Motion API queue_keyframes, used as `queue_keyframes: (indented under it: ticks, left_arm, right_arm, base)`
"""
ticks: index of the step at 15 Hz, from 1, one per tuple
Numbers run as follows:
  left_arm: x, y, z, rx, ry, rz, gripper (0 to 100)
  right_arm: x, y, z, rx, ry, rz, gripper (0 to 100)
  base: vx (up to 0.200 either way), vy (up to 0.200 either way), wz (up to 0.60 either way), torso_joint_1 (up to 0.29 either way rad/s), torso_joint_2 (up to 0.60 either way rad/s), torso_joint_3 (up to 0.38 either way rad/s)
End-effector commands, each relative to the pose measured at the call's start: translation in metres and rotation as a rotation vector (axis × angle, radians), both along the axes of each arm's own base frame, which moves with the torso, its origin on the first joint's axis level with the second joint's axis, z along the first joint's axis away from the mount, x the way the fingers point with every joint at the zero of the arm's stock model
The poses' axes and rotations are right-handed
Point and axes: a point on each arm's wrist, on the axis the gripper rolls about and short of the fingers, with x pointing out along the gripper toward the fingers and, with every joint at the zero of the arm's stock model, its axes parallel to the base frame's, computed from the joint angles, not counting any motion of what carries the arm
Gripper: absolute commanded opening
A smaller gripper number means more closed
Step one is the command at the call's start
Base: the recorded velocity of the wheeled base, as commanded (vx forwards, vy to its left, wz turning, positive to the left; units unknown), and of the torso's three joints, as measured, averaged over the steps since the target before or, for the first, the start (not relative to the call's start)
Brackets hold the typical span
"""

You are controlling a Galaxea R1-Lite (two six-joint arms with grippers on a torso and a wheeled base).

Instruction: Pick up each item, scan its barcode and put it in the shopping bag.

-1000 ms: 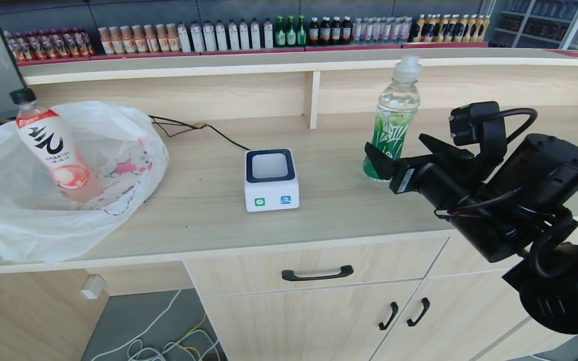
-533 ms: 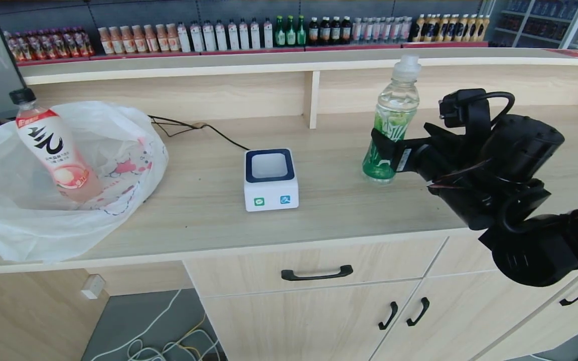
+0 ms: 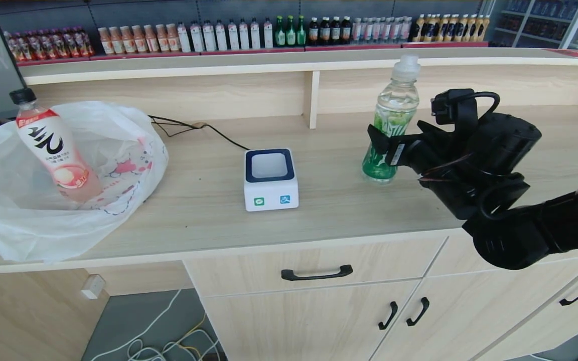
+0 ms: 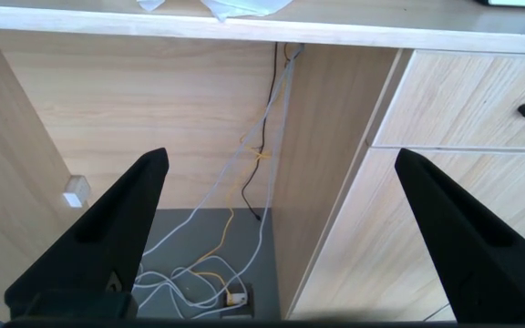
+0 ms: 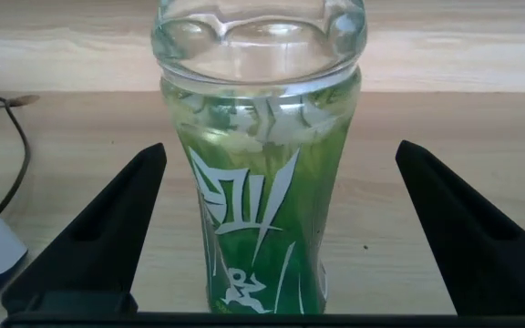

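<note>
Now right gripper (image 5: pixel 281 150), 2 fingers (image 5: pixel 108 237) wide astride green bottle (image 5: pixel 261 219) (not touching)

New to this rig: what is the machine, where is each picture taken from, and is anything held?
A two-armed robot works at a shop counter. The head view looks down on it: a shopping bag with a pink bottle inside, a white scanner, a green bottle standing upright. The right wrist view looks from the right gripper, whose open fingers flank the green bottle without closing on it. The left wrist view shows the left gripper, open, in front of the counter, facing cabinet and cables. Nothing is held.
</note>
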Motion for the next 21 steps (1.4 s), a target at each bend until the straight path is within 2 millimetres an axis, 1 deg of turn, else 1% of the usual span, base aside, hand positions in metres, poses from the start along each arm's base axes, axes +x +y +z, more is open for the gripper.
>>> queue_keyframes:
  ticks: [1,3,4,6,10,11,15,18,21]
  left_arm:
    - [0.000,0.000,0.000,0.000,0.000,0.000,100]
    - [0.000,0.000,0.000,0.000,0.000,0.000,100]
    - [0.000,0.000,0.000,0.000,0.000,0.000,100]
    - [0.000,0.000,0.000,0.000,0.000,0.000,100]
    - [0.000,0.000,0.000,0.000,0.000,0.000,100]
    - [0.000,0.000,0.000,0.000,0.000,0.000,100]
    - [0.000,0.000,0.000,0.000,0.000,0.000,100]
    - [0.000,0.000,0.000,0.000,0.000,0.000,100]
    - [0.000,0.000,0.000,0.000,0.000,0.000,100]
  right_arm:
    - [0.013,0.005,-0.003,-0.001,-0.002,0.002,100]
    - [0.020,0.007,-0.002,-0.005,0.004,0.016,100]
    - [0.020,0.007,-0.002,-0.005,0.004,0.016,100]
    - [0.027,0.002,-0.006,-0.016,0.026,0.009,100]
    - [0.042,0.003,-0.002,-0.013,0.007,0.012,100]
    - [0.045,0.004,0.005,-0.013,0.007,0.012,100]
    - [0.048,0.006,0.016,-0.019,0.013,0.020,100]
    - [0.049,0.001,0.015,-0.020,0.018,0.012,100]
    - [0.048,0.002,0.015,-0.021,0.021,0.013,100]
  base:
    - [0.000,0.000,0.00,0.000,0.00,0.000]
    - [0.000,0.000,0.00,0.000,0.00,0.000]
    - [0.000,0.000,0.00,0.000,0.00,0.000]
    - [0.000,0.000,0.00,0.000,0.00,0.000]
    - [0.000,0.000,0.00,0.000,0.00,0.000]
    - [0.000,0.000,0.00,0.000,0.00,0.000]
    - [0.000,0.000,0.00,0.000,0.00,0.000]
    - [0.000,0.000,0.00,0.000,0.00,0.000]
    - [0.000,0.000,0.00,0.000,0.00,0.000]
